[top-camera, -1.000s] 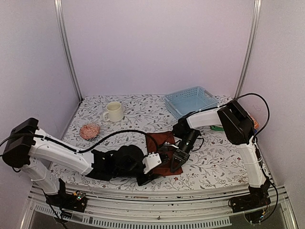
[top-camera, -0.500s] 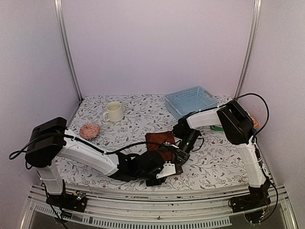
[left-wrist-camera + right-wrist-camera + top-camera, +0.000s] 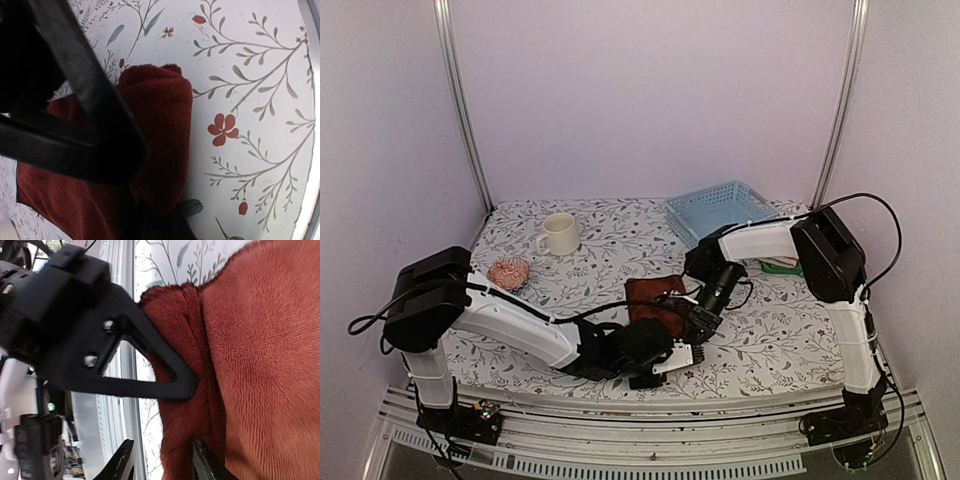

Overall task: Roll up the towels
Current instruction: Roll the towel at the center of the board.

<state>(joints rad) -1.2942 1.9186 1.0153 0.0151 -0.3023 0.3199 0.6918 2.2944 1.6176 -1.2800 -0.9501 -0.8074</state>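
**Top view.** The rust-brown towel (image 3: pixel 653 292) lies at lower centre of the frame on the flowered table (image 3: pixel 620 240), close to the front edge. The left gripper (image 3: pixel 678 348) comes in from the lower left and the right gripper (image 3: pixel 700 322) from the upper right. They meet over the towel's near end, where their jaws cannot be read. The blue basket (image 3: pixel 720 205) and the mug (image 3: pixel 560 235) stand well apart at the back. A green cloth (image 3: pixel 780 266) at the right is mostly hidden behind the right arm.

**Left wrist view.** The towel's edge is turned over into a thick fold up the middle of the frame. The left jaws sit narrow, nipping that fold. One black finger covers much of the cloth, so the number of turns is unclear.

**Right wrist view.** The right fingertips, cut off at the bottom edge, stand apart astride the fold and grip nothing. The left finger presses into the fold from the left of the frame.

The roll seems barely begun. The next move likely calls for turning the fold onward over the flat cloth, keeping it tight and even.
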